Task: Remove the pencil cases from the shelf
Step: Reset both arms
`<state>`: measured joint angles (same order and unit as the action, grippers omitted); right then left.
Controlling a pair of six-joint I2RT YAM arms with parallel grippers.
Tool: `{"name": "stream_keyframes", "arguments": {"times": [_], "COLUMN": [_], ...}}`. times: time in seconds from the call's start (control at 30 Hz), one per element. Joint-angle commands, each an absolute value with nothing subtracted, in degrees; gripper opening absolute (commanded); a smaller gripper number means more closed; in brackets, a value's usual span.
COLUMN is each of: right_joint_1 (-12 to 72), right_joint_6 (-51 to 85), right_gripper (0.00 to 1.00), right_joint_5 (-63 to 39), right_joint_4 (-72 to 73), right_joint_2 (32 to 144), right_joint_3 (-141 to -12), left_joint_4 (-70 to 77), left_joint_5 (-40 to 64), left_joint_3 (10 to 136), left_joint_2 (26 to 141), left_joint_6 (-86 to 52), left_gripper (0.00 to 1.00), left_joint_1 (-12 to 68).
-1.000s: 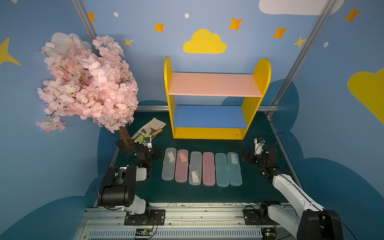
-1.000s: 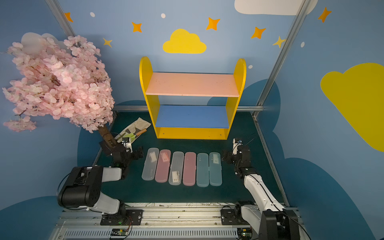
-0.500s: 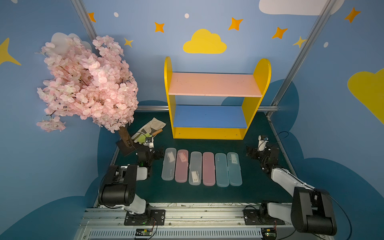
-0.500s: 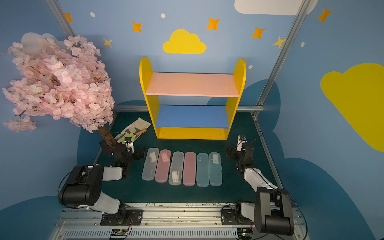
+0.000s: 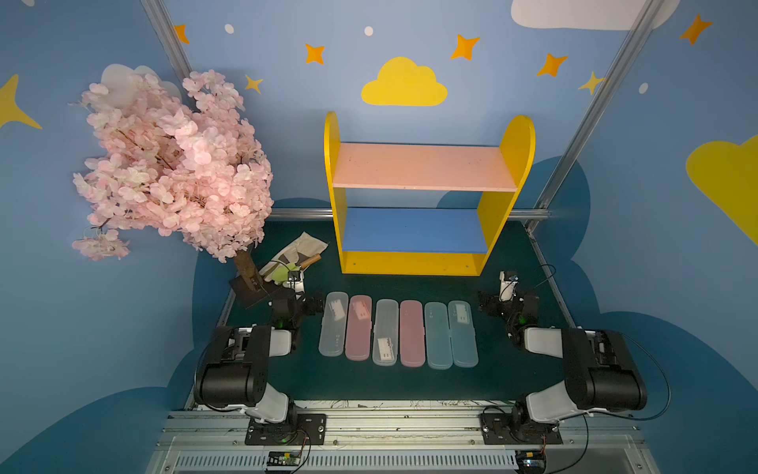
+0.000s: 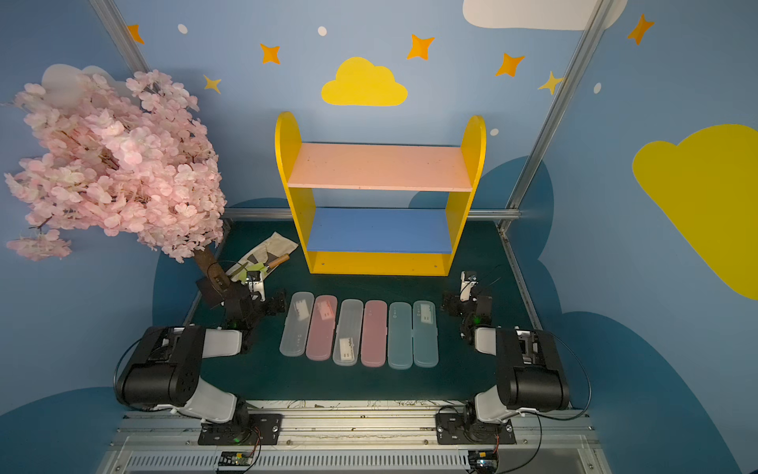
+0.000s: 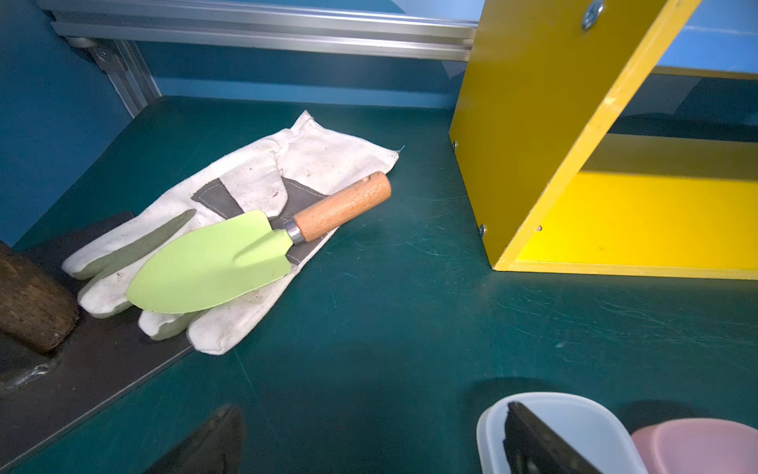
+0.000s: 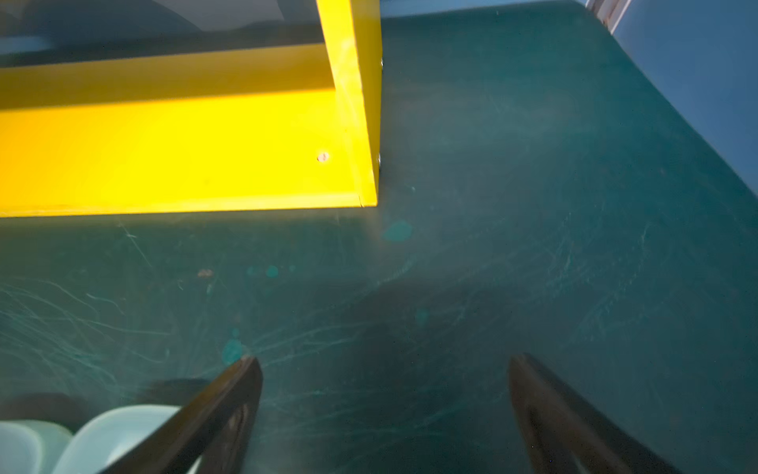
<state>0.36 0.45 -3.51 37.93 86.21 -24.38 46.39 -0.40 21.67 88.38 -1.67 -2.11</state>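
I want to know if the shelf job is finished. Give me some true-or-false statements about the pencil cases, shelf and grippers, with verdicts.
1. All six pencil cases lie in a row on the table in front of the shelf. True.
2. One pink case rests on the blue board. False: the shelf holds nothing.
3. The left gripper grips a clear case. False: it is open, gripping nothing.
4. The right gripper is open. True.
5. A trowel lies on a glove. True.

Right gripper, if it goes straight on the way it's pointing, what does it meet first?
Probably the table: the open right gripper points down at bare green mat, short of the shelf. Depth is unclear, so it may slip just past it.
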Motion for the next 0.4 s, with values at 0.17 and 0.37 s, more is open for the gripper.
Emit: {"name": "stream_keyframes", "arguments": {"times": [0.17, 0.37], "right_joint_1": [1.0, 0.9], "right_joint_6": [-0.8, -0.7], "right_gripper": [0.99, 0.99], "right_joint_5": [-2.8, -3.0], "right_joint_4": [36.7, 36.6], "right_joint_2": [84.7, 84.7], "right_joint_3": [-25.9, -25.9], "left_joint_4": [46.5, 46.3], "left_joint_5": [-0.4, -0.7], "left_joint_3": [22.8, 22.8], "left_joint_2": [87.9, 87.9], "left_joint_6": [-1.1, -0.9], "left_gripper": [1.0, 1.0], "left_joint_1": [-2.0, -1.8]}}
